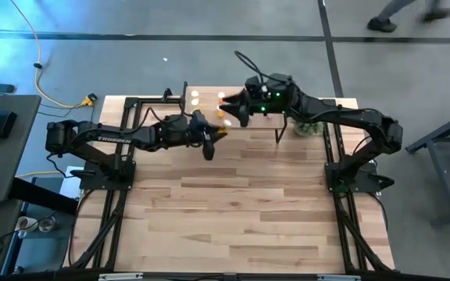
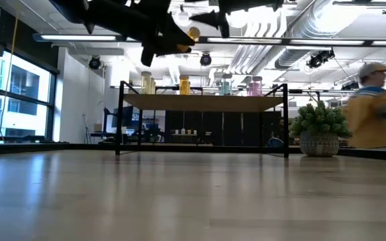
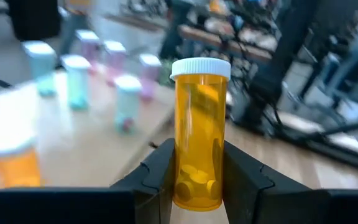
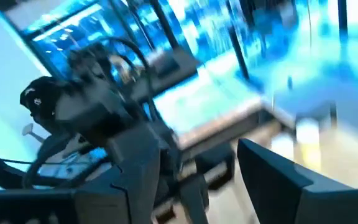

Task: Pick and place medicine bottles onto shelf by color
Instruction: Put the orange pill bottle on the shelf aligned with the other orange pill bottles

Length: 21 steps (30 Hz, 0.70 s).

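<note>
Left hand [image 3: 194, 186] grips an orange bottle [image 3: 199, 134] upright, upper centre, just before the shelf [image 1: 209, 97]; right hand [image 4: 210, 180] hovers open above the shelf.

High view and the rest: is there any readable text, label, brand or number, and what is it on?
White lettering runs along the left arm in the high view: too small to read.
The orange medicine bottle in the left tool shows no label.
No other text is visible.
</note>
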Tool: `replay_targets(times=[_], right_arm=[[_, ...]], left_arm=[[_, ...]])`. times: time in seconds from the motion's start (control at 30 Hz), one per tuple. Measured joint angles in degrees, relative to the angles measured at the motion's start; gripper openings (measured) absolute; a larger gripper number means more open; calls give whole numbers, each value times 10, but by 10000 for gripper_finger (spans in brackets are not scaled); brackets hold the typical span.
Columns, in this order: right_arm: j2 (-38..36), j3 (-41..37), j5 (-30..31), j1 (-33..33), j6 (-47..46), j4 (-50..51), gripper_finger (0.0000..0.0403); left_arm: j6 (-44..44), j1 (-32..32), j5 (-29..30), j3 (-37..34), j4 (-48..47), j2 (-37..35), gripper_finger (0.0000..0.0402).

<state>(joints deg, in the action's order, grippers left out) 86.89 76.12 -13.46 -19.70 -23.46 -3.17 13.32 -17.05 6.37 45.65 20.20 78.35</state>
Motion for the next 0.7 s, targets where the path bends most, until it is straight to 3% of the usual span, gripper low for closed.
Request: replay_targets(times=[0.27, 0.7], right_arm=[[0, 0, 0, -2, 132, -55, 207], [0, 0, 0, -2, 135, -21, 207]], left_arm=[[-4, -2, 73, 0, 90, 0, 93], [-61, -2, 103, 0, 145, 0, 93]])
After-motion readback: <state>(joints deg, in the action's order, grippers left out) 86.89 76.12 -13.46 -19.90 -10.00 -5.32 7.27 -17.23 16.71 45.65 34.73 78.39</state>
